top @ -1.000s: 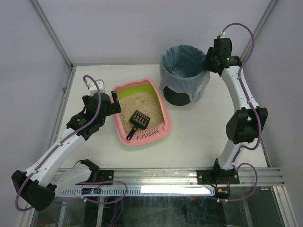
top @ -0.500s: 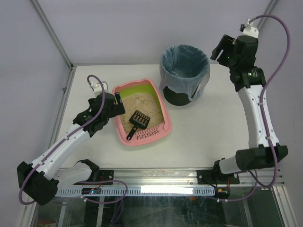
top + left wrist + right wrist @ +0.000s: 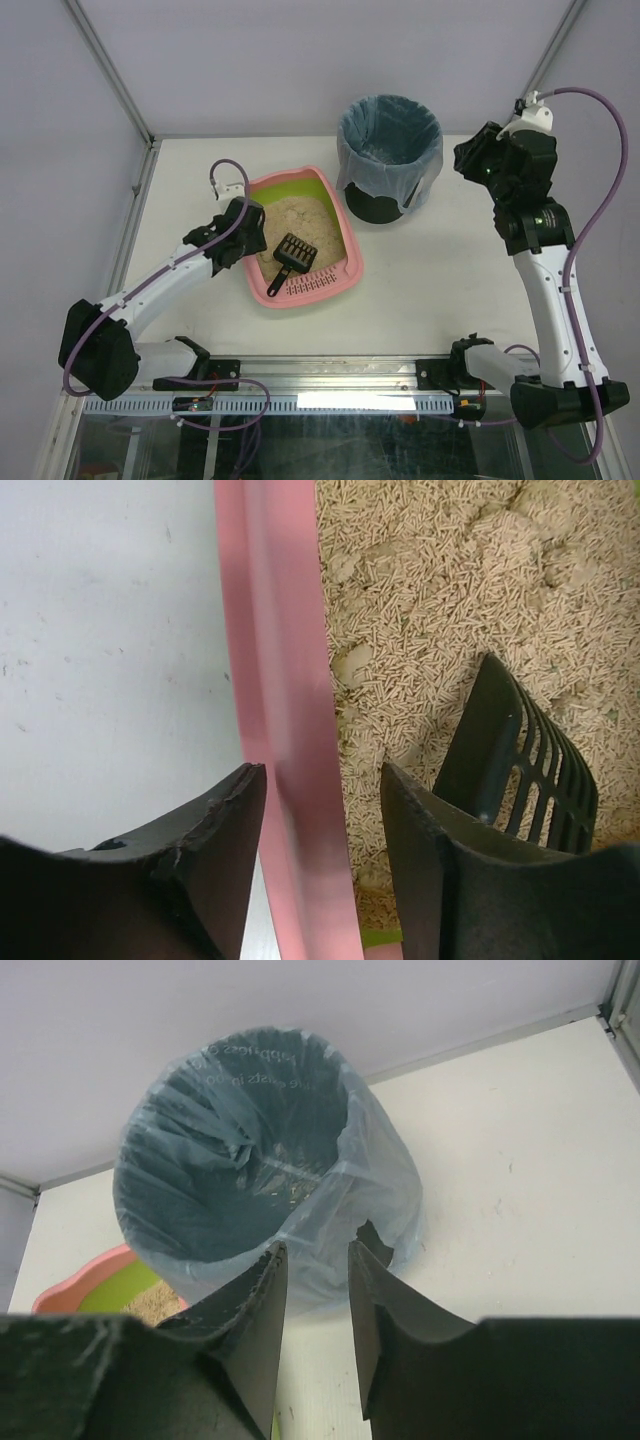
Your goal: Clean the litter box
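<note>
Round black bin (image 3: pixel 375 208) upright toward the far side of the white desk (image 3: pixel 440 290), lined with a blue bag (image 3: pixel 392 150) folded over its rim. Nearer and to the left, apart from it, a small black slotted scoop (image 3: pixel 288 258), handle pointing near-left.

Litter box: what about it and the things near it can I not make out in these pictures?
- Left wrist view: the scoop has its handle hidden behind a jaw of the left gripper.
- Top view: clumps in the litter box are too small to tell.
- Right wrist view: the bottom of the bin is lost in dark shadow.
</note>
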Controlling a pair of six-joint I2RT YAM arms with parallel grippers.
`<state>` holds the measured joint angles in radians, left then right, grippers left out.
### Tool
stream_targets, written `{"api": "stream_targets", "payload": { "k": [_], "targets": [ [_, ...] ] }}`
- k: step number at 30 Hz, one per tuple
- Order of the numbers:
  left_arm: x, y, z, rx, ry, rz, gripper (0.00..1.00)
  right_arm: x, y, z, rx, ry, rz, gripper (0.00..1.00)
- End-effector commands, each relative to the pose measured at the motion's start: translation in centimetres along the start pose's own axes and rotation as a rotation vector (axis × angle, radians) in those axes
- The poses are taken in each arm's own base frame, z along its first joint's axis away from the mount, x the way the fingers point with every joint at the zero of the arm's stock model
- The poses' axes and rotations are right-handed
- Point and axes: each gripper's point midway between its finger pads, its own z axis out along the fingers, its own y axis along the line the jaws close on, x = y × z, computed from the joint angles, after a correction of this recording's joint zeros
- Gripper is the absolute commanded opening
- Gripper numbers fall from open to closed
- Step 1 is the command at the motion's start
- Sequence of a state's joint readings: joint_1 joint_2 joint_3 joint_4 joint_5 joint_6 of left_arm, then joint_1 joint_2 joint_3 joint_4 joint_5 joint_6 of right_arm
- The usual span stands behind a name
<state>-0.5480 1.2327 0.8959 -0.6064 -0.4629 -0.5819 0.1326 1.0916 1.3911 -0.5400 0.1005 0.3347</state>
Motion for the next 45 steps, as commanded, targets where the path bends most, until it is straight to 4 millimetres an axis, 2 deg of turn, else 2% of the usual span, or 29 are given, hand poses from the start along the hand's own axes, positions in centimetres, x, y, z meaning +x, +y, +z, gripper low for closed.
{"api": "stream_targets", "payload": {
  "k": [1, 8, 14, 17, 20, 25, 27, 31, 34, 37, 40, 45],
  "targets": [
    [-0.2, -1.5, 0.5, 0.058, -0.014, -0.033, 0.49, -0.8, 1.6, -2.2, -0.077, -0.044, -0.002, 0.32],
    [0.7, -3.0, -0.4, 0.112, -0.012, -0.018, 0.4, 1.3, 2.6, -3.8, -0.143, -0.008, -0.026, 0.3],
    [1.4, -5.5, -1.1, 0.169, -0.012, 0.013, 0.37, 2.9, 3.6, -4.6, -0.177, 0.027, -0.066, 0.29],
    [2.0, -6.5, -1.3, 0.183, -0.007, 0.027, 0.37, 4.0, 5.0, -5.1, -0.225, 0.048, -0.083, 0.29],
    [2.2, -6.3, -1.6, 0.173, -0.007, 0.007, 0.45, 5.6, 6.7, -5.4, -0.28, 0.084, -0.119, 0.31],
    [0.2, -5.0, -3.4, 0.145, -0.072, -0.049, 0.77, 10.7, 11.0, -6.4, -0.397, 0.19, -0.222, 0.4],
    [-1.0, -4.6, -4.4, 0.146, -0.112, -0.07, 0.84, 13.0, 13.4, -7.3, -0.452, 0.212, -0.284, 0.46],
    [-3.9, -2.7, -6.7, 0.115, -0.226, -0.134, 0.91, 18.6, 18.6, -9.7, -0.588, 0.265, -0.41, 0.54],
    [-5.8, -0.7, -8.7, 0.089, -0.319, -0.196, 0.97, 22.6, 21.6, -11.2, -0.682, 0.279, -0.446, 0.62],
    [-7.1, 1.0, -10.6, 0.081, -0.39, -0.245, 0.99, 26.4, 24.3, -13.1, -0.82, 0.305, -0.495, 0.66],
    [-7.8, 2.4, -12.3, 0.089, -0.44, -0.287, 0.99, 30.1, 26.5, -14.6, -0.948, 0.332, -0.577, 0.67],
    [-8.3, 4.2, -14.2, 0.111, -0.492, -0.337, 0.99, 34.1, 27.2, -14.1, -0.953, 0.378, -0.759, 0.67]
  ]
}}
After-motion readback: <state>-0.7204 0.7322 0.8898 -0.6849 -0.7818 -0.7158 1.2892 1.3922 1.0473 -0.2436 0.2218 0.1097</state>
